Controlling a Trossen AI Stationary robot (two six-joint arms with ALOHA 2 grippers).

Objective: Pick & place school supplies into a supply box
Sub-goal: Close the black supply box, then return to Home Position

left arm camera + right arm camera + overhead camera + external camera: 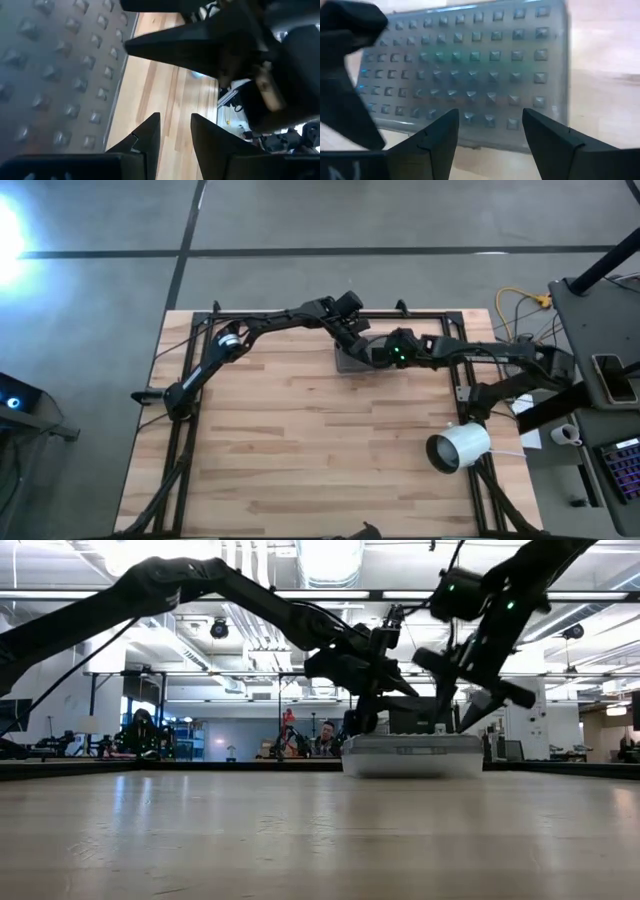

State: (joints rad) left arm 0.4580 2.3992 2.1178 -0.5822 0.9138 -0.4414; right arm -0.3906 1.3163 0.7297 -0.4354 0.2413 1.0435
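the supply box (pixel 352 358) sits near the middle of the table's (pixel 300 460) far edge, its studded grey lid down. both arms hang over it: the left gripper (pixel 171 132) stands a little parted and empty beside the lid, the right gripper (pixel 490 131) spread wide and empty just above. no supplies show loose, so this looks like the closing step; next, probably pressing the lid shut or drawing clear.

left hand (pixel 172 132): above the supply box (pixel 352 360), at its left end, fingers slightly parted, holding nothing | right hand (pixel 490 131): above the same box, fingers spread wide, empty | both arms: stretched inward over the bench's far side
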